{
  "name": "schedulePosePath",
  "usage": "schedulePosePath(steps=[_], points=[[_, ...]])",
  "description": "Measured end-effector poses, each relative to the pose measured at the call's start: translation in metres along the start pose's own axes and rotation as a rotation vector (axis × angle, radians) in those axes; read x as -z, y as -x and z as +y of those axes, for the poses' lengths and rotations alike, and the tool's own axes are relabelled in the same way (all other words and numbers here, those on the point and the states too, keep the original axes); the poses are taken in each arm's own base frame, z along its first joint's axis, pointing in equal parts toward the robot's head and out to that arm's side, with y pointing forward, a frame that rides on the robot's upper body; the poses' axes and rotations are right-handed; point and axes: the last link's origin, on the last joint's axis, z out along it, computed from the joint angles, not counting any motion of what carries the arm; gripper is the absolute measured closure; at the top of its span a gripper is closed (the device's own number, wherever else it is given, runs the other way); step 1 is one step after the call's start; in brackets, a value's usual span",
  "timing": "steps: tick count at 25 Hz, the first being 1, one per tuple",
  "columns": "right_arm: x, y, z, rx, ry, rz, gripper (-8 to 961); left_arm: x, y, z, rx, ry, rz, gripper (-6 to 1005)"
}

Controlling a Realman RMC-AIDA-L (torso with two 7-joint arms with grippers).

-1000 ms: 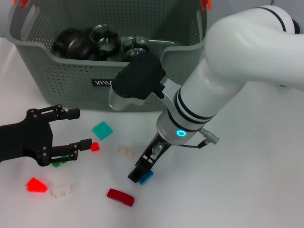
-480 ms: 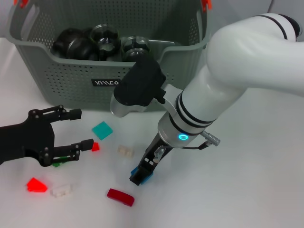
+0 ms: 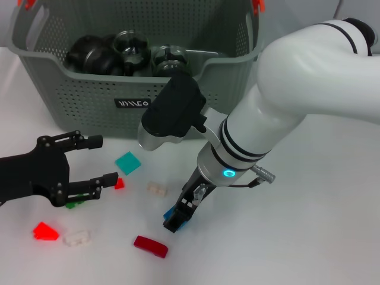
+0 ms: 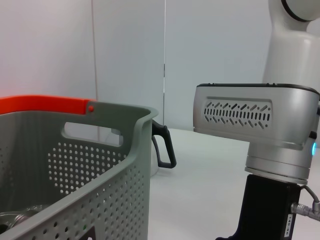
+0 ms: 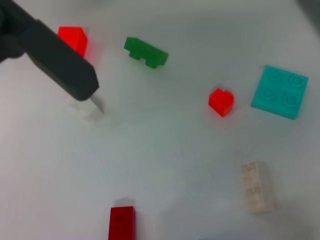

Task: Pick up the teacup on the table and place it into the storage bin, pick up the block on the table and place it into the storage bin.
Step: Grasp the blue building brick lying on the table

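Observation:
My right gripper (image 3: pixel 176 221) points down at the table in front of the storage bin (image 3: pixel 89 95), open around a small blue block (image 3: pixel 170 212). To the left my left gripper (image 3: pixel 90 161) hovers low and open, holding nothing. A tiny red block (image 3: pixel 119 183) lies by its lower fingertip and a green block (image 3: pixel 73 204) lies under that finger. Dark and clear glass teacups (image 3: pixel 132 46) lie inside the bin. No teacup shows on the table. In the right wrist view a black finger (image 5: pixel 55 57) crosses the corner above the scattered blocks.
Loose blocks lie on the white table: teal plate (image 3: pixel 127 162), whitish brick (image 3: pixel 157 189), dark red brick (image 3: pixel 149 246), red piece (image 3: pixel 46 230), clear brick (image 3: pixel 77 237). Behind the bin's wall (image 4: pixel 75 170) a black handle (image 4: pixel 167 147) shows.
My right gripper has barely moved, and the blue block has moved a little left, in under its fingers. The left arm has stayed put.

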Motion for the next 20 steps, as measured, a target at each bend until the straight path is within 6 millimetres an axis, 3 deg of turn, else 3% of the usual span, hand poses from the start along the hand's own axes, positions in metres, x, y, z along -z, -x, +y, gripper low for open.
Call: schedulePosePath(steps=[6, 12, 17, 20], points=[[0.0000, -0.0002, 0.0001, 0.000, 0.001, 0.001, 39, -0.0005, -0.0001, -0.0010, -0.001, -0.003, -0.001, 214], [0.0001, -0.0008, 0.0002, 0.001, 0.001, 0.006, 123, -0.0005, -0.0006, -0.0016, -0.003, -0.003, -0.002, 214], [0.0008, 0.0003, 0.0007, 0.006, 0.001, 0.006, 338, -0.0005, -0.0005, -0.0018, -0.003, -0.004, -0.002, 215], [0.0015, 0.0007, 0.0017, 0.009, 0.005, 0.008, 339, -0.0005, -0.0004, -0.0017, -0.003, -0.004, -0.002, 215]])
